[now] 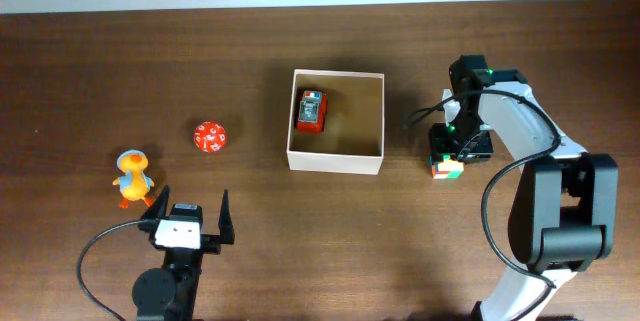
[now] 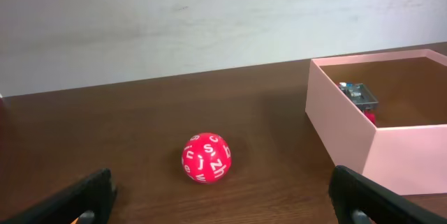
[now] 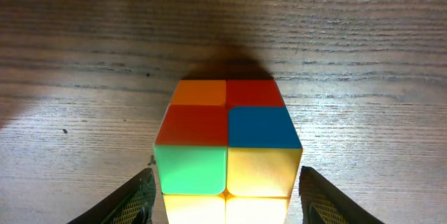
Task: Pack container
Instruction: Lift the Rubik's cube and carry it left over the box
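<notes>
The container point(image 1: 335, 164) is a square open box with white walls at the table's middle; a red toy car point(image 1: 311, 111) lies in its left part. In the right wrist view a small colour cube point(image 3: 227, 151) stands on the wood between the fingers of my right gripper point(image 3: 227, 197), which is open, with a narrow gap on each side. From overhead, that cube point(image 1: 447, 168) sits right of the container under the right gripper point(image 1: 449, 157). My left gripper point(image 1: 192, 207) is wide open and empty near the front edge, a red lettered ball point(image 2: 207, 158) ahead of it.
An orange and yellow duck toy point(image 1: 133, 177) stands at the far left. The red ball point(image 1: 211, 137) lies between the duck and the container. In the left wrist view the container point(image 2: 349, 130) is to the right, with the toy car point(image 2: 360, 97) inside.
</notes>
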You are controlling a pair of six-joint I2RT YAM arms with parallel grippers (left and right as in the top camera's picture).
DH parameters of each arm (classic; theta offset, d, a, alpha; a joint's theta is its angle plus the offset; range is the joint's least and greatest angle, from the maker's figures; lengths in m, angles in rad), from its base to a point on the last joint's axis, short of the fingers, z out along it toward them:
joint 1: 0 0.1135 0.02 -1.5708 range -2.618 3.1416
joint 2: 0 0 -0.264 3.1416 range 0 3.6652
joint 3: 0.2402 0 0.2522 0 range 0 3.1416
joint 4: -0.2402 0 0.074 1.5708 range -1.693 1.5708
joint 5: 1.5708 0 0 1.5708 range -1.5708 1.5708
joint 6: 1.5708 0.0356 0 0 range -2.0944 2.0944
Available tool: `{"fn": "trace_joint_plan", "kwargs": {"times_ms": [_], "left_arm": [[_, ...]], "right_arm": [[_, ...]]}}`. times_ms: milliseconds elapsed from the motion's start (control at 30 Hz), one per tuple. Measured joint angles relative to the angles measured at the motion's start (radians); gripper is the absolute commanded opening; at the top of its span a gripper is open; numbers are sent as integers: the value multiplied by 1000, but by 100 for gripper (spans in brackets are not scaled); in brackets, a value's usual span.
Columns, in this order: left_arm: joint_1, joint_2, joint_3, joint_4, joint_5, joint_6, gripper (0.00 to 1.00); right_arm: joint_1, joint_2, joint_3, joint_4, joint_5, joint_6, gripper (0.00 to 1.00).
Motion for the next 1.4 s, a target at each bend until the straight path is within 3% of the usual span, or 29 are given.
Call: {"fn": "trace_joint_plan", "kwargs": {"times_ms": [733,967,1400], "left_arm": [[0,0,0,0,0,0,99],[0,0,0,0,0,0,99],[0,0,0,0,0,0,99]], "right_arm": [[0,9,-12,36,-11,0,55],[0,9,-12,37,-12,-2,40],[0,9,-10,33,-14,0,40]]}}
